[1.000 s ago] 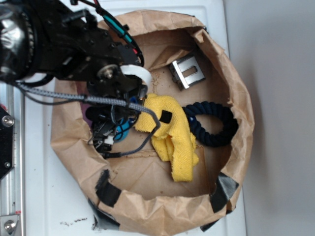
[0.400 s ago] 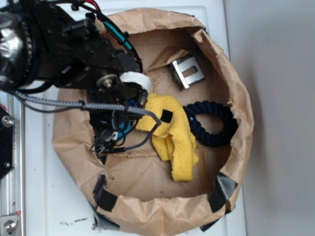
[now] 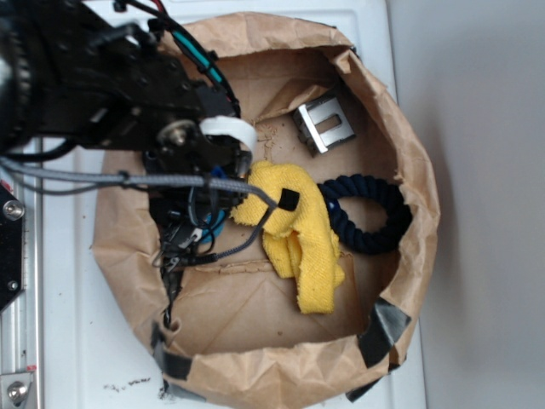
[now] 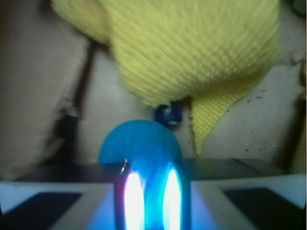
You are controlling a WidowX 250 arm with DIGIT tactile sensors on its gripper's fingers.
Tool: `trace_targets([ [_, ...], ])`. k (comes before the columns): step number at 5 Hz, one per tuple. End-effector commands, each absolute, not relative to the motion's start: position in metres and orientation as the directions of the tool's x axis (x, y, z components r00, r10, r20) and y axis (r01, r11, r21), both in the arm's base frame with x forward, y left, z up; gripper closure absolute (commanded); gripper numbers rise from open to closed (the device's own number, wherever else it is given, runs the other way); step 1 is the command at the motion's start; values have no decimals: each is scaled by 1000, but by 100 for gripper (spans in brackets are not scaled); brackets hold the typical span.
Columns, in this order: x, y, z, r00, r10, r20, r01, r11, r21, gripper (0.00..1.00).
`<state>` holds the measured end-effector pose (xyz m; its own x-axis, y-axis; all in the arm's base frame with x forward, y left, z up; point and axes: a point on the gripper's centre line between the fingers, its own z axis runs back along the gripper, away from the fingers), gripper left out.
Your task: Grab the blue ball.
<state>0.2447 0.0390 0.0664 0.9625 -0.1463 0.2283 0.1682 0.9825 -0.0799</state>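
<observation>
While the pincer (image 4: 148,191) sits closed around the blue ball (image 4: 140,143), at 9 o'clock of the yellow cloth (image 4: 192,52), grasp appears made; lifting remains.

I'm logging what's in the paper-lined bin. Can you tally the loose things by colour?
Blue: 3, the blue ball, the navy rope ring and a small dark blue object by the cloth
Yellow: 1, the cloth
Silver: 1, the metal bracket
Total: 5
</observation>
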Motion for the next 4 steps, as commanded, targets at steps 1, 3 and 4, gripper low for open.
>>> trace_targets([
  [1,242,43,177,918,-86,386,142,983,-119,100],
  [3,260,29,199,962,21,274,-44,996,79,100],
  [4,267,24,195,980,24,200,-57,985,163,100],
])
